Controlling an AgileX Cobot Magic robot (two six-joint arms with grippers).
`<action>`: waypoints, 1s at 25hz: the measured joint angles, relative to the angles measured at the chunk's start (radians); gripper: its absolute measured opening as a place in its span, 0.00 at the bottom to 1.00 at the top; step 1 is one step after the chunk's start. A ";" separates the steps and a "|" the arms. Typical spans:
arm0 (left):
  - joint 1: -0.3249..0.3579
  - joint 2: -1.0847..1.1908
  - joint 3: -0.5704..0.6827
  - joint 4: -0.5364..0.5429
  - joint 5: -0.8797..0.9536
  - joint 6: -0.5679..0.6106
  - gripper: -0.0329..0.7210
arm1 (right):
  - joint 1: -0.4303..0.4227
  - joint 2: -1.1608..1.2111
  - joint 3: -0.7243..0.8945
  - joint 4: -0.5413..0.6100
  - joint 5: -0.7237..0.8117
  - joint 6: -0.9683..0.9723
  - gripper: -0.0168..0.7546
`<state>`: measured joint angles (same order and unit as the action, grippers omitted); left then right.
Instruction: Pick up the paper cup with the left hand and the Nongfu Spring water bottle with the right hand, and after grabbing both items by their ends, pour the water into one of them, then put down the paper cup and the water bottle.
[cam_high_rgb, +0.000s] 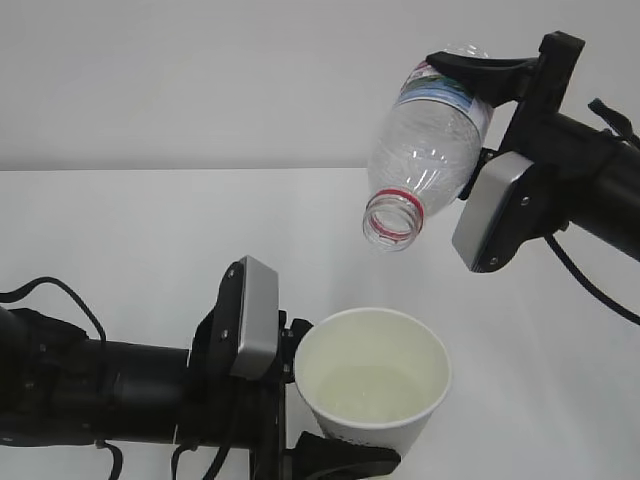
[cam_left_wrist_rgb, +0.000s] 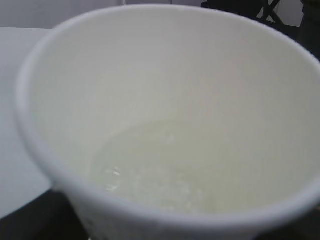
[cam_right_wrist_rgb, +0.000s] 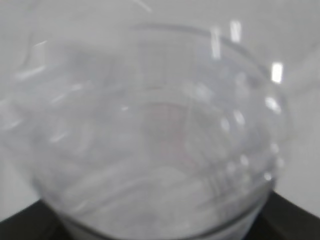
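The white paper cup (cam_high_rgb: 372, 380) is held off the table at lower centre, with my left gripper (cam_high_rgb: 325, 400) shut round its lower part. Its pale inside (cam_left_wrist_rgb: 165, 75) fills the left wrist view, and water (cam_left_wrist_rgb: 160, 165) lies in the bottom. Above and to the right, the clear Nongfu Spring water bottle (cam_high_rgb: 425, 150) is tilted, its open red-ringed mouth (cam_high_rgb: 392, 220) pointing down toward the cup. My right gripper (cam_high_rgb: 475, 125) is shut on the bottle's base end. No stream shows between mouth and cup. The bottle's blurred clear body (cam_right_wrist_rgb: 150, 135) fills the right wrist view.
The white table (cam_high_rgb: 120, 230) stretches behind and to the left of both arms, with a plain pale wall beyond. Black cables (cam_high_rgb: 590, 285) trail from the left arm (cam_high_rgb: 60, 300) and the right arm.
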<state>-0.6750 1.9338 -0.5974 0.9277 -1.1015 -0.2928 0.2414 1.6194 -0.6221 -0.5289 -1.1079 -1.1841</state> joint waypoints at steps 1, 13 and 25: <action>0.000 0.000 0.000 -0.008 -0.002 0.000 0.80 | 0.000 0.000 0.000 -0.002 0.000 0.000 0.65; 0.000 0.000 0.000 -0.012 -0.002 0.000 0.80 | 0.000 0.000 0.000 -0.010 0.000 -0.004 0.65; 0.000 0.000 0.000 -0.012 -0.002 0.000 0.80 | 0.000 0.000 0.000 -0.010 0.000 -0.024 0.65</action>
<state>-0.6750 1.9338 -0.5974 0.9154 -1.1031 -0.2928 0.2414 1.6194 -0.6221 -0.5386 -1.1079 -1.2078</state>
